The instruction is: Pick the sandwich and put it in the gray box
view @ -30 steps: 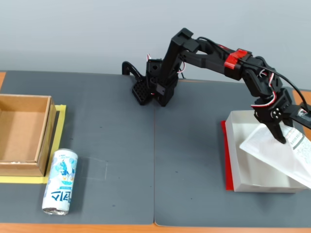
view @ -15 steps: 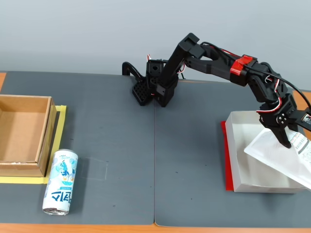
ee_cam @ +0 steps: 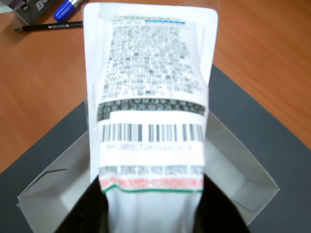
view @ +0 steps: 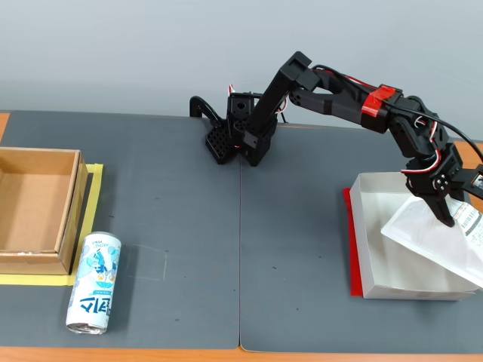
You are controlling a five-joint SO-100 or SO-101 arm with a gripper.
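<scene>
White plastic wrap with black print and a barcode marks the sandwich point(ee_cam: 150, 97), tilted over the gray box point(view: 370, 249) with its far end past the right wall. The gripper point(view: 447, 217) is clamped on the pack's near end. Far left lie a drink can point(view: 93, 282) and brown cardboard box point(view: 34, 207).

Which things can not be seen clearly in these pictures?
- Sandwich: label print is blurred in the wrist view; in the fixed view its right end is cut off by the frame edge.
- Gripper: the pack hides the fingertips in the wrist view.
- Gray box: the pack covers its floor; the right wall is partly hidden.
- Pen: cut off by the wrist view's top corner.
</scene>
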